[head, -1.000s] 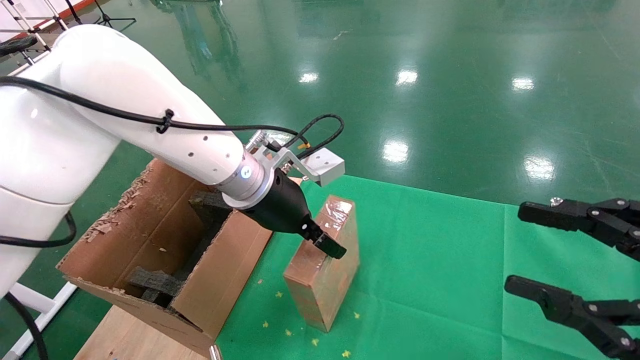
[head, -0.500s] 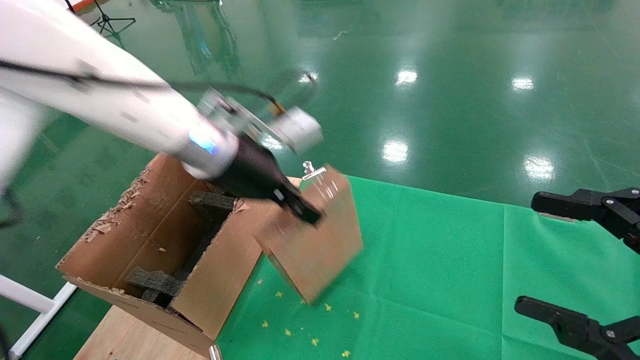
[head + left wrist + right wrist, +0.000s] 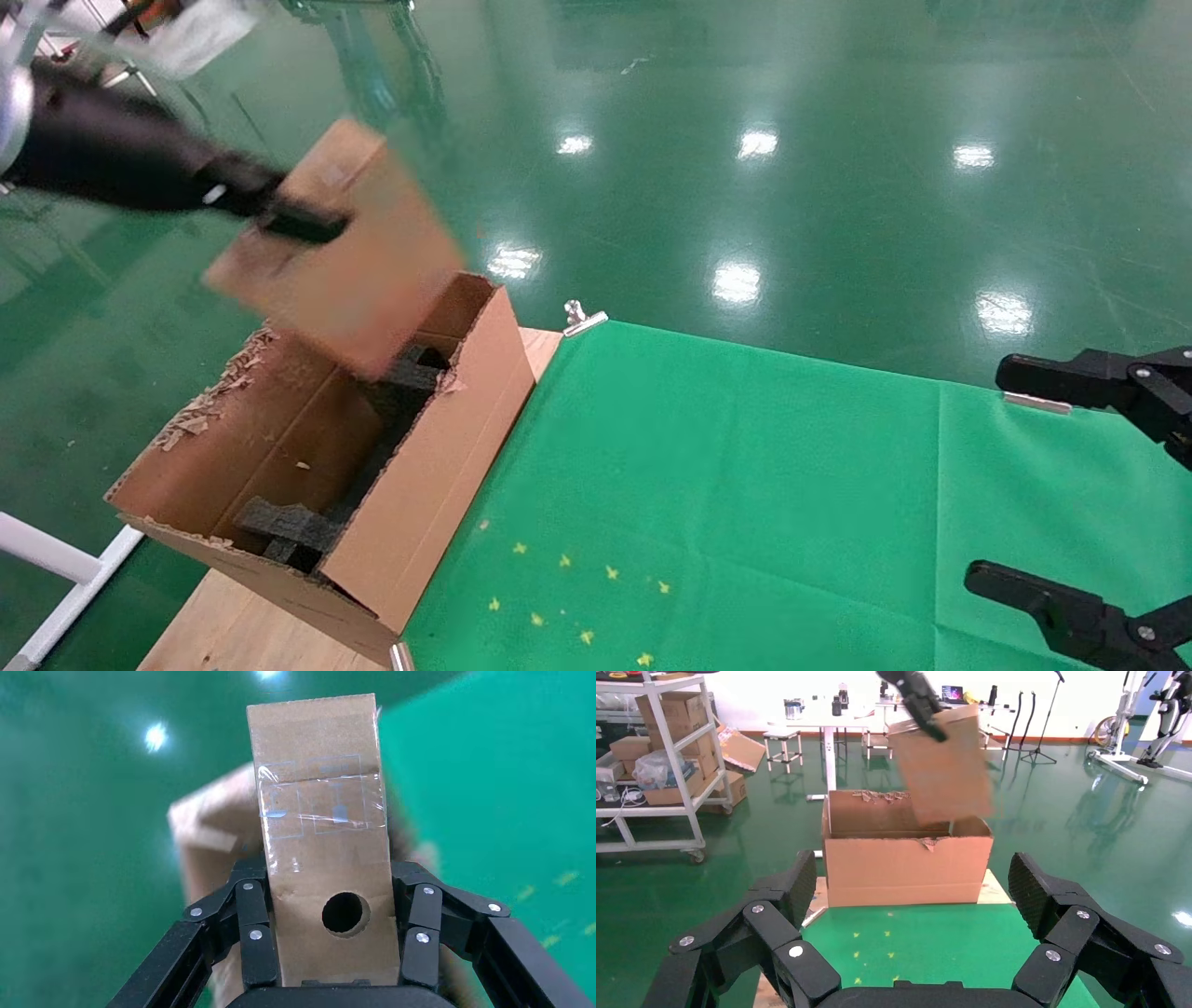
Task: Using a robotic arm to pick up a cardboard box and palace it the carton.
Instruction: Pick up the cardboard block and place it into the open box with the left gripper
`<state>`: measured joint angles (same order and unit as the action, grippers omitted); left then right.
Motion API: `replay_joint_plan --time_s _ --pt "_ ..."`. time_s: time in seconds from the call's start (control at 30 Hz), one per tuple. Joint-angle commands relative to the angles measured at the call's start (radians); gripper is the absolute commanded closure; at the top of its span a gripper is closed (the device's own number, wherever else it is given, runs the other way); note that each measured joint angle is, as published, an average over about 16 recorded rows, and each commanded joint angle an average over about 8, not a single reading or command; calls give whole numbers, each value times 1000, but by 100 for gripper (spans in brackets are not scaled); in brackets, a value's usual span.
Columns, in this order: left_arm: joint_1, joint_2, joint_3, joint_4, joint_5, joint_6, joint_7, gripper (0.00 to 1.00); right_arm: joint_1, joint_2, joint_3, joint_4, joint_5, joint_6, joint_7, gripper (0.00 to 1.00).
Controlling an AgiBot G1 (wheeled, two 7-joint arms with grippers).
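The slim cardboard box [image 3: 354,270] hangs tilted in the air over the carton's far end, its lower corner close to the opening. My left gripper [image 3: 298,219] is shut on it. In the left wrist view the fingers clamp both sides of the cardboard box [image 3: 323,846] beside its round hole, with my left gripper [image 3: 332,874] around it. The carton [image 3: 419,522] stands open at the table's left with black foam [image 3: 289,527] inside. The right wrist view shows the cardboard box [image 3: 947,769] above the carton [image 3: 905,867]. My right gripper [image 3: 1010,475] is parked open at the right.
A green cloth [image 3: 745,485] covers the table, held by a metal clip [image 3: 582,319] at its far corner. Bare wood [image 3: 233,624] shows under the carton. Shelving with boxes [image 3: 659,762] stands beyond on the green floor.
My left arm has lifted the cardboard box off the green cloth and swung it up and to the left, over the carton. The right gripper has barely shifted.
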<state>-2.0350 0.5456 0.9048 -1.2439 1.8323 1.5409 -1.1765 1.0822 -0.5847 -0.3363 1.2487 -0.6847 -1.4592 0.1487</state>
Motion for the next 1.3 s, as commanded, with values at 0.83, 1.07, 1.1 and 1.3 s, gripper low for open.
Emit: replay_joint_plan --time_s 0.83,1.07,1.1,1.3 --pt "228 -2 72 570 62 -349 297 100 0 0 0 0 0 0 0 0" --pt "256 52 74 705 46 -382 347 100 0 0 0 0 0 0 0 0" --pt "258 61 77 724 48 -383 349 100 0 0 0 0 0 0 0 0" --pt "264 115 96 841 78 -404 339 100 0 0 0 0 0 0 0 0"
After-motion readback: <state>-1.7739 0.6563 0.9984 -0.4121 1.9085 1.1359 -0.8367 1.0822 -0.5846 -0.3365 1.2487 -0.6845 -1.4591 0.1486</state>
